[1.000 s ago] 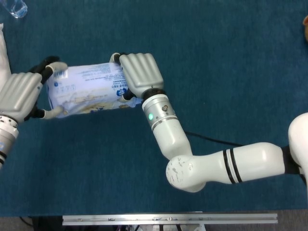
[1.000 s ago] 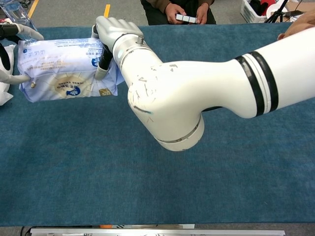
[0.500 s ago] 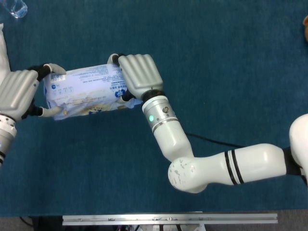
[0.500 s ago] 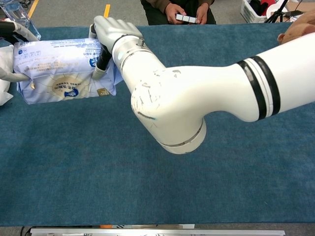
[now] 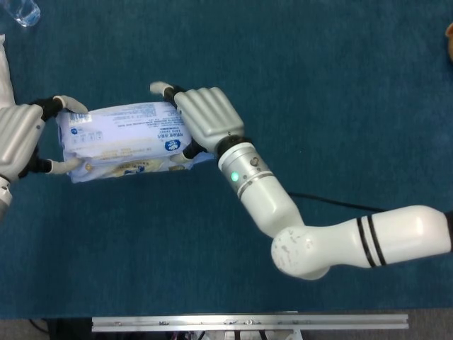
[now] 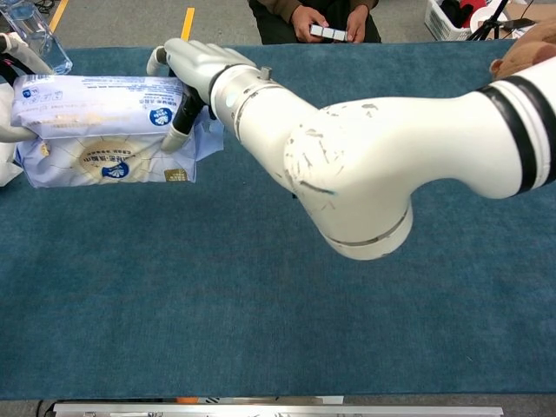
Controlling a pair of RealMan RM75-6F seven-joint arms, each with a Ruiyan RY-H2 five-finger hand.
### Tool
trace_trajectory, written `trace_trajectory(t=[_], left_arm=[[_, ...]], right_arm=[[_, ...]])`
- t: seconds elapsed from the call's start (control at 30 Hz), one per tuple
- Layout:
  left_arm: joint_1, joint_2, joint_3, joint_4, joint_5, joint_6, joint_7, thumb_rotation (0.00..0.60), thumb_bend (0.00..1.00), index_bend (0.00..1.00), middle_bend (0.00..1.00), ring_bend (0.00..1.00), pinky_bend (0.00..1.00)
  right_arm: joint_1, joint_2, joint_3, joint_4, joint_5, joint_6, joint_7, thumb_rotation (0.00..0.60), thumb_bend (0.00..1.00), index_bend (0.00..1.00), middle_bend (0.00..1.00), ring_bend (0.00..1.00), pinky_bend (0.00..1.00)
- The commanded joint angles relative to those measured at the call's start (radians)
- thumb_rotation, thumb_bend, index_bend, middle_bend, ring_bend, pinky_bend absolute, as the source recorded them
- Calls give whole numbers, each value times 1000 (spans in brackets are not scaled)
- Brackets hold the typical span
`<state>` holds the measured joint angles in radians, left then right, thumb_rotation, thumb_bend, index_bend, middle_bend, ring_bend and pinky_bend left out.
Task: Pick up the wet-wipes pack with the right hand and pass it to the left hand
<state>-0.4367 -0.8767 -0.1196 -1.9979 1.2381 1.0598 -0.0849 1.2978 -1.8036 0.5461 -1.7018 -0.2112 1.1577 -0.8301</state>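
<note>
While counting, we find one wet-wipes pack (image 5: 120,142), two hands. Pack held above blue table cover (image 5: 318,85), left part of scene, long axis running left-right, left end tipped slightly nearer. Our right hand (image 5: 205,119) is opening to release pack's right end, fingers over top, thumb under. Our left hand (image 5: 18,138) pinches left end, fingers (image 5: 65,104) curled round edge.
</note>
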Motion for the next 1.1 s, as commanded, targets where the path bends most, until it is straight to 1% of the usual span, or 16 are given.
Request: trace_trajectory(t=[0.03, 0.1, 0.2, 0.4, 0.5, 0.7, 0.8, 0.97, 1.03, 1.1], left_arm=[[10, 10, 6, 8, 27, 3, -23, 600, 308, 565, 526, 620, 852], [14, 13, 9, 11, 42, 4, -37, 600, 308, 565, 526, 620, 852], [17, 14, 13, 17, 60, 5, -52, 600, 307, 565, 526, 620, 852], [27, 25, 18, 23, 94, 12, -86, 600, 307, 565, 526, 620, 852], [32, 37, 18, 23, 106, 15, -115, 600, 307, 565, 526, 620, 852], [45, 54, 13, 37, 125, 34, -174, 600, 307, 565, 526, 620, 852], [51, 57, 12, 48, 128, 42, -191, 600, 307, 566, 527, 620, 852], [51, 59, 10, 50, 130, 40, -203, 600, 307, 566, 527, 620, 852], [49, 60, 8, 45, 133, 40, -205, 600, 307, 566, 527, 620, 852], [48, 61, 7, 38, 135, 40, -205, 600, 308, 567, 527, 620, 852]], right_arm=[[-21, 47, -16, -36, 7, -37, 15, 600, 167, 0, 41, 66, 285], [-30, 72, -27, -52, -2, -48, 24, 600, 131, 0, 2, 13, 237], [-43, 108, -43, -77, -13, -62, 35, 600, 97, 0, 0, 0, 202], [-90, 220, -77, -159, -72, -79, 69, 600, 85, 0, 0, 0, 191], [-125, 305, -103, -216, -112, -88, 80, 600, 84, 0, 0, 0, 191], [-218, 484, -194, -308, -193, -123, 115, 600, 85, 0, 0, 0, 191], [-294, 563, -250, -335, -276, -116, 170, 600, 86, 0, 0, 0, 191], [-393, 649, -320, -342, -408, -115, 257, 600, 89, 0, 0, 0, 190], [-419, 674, -334, -342, -456, -124, 292, 600, 89, 0, 0, 0, 190], [-430, 684, -338, -343, -492, -134, 320, 600, 89, 0, 0, 0, 190]])
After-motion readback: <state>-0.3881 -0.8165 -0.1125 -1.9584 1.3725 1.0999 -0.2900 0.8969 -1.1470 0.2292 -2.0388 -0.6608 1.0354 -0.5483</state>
